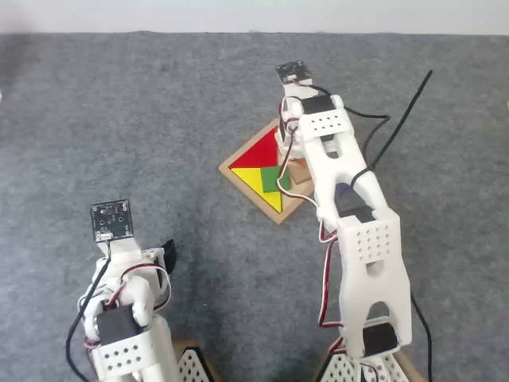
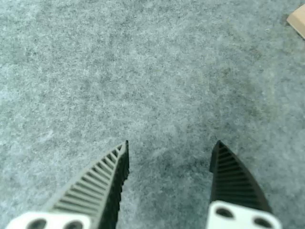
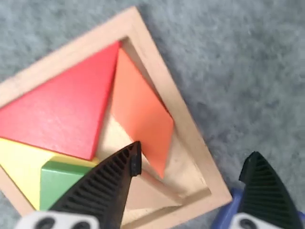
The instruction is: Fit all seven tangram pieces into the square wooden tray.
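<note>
1. The grey carpet-covered table (image 1: 159, 119) lies bare from 7 through 12 o'clock of the square wooden tray (image 1: 225, 168), so there is open passage there.
2. The white right arm (image 1: 370, 255) hangs over the tray's 3-to-5 o'clock side and blocks that approach.
3. Bare tray floor (image 3: 187, 164) shows beside the orange parallelogram piece (image 3: 140, 114).
4. A blue piece (image 3: 223, 217) lies just outside the tray's corner.
5. The white left arm (image 1: 127, 334) stands at 7 o'clock, well apart.

In the high view, our left arm (image 1: 127, 318) sits folded at lower left with the left gripper (image 2: 171, 145) spread wide, while our right arm (image 1: 350, 215) stretches toward upper centre, the right gripper (image 3: 195, 152) apparently parted too.
</note>
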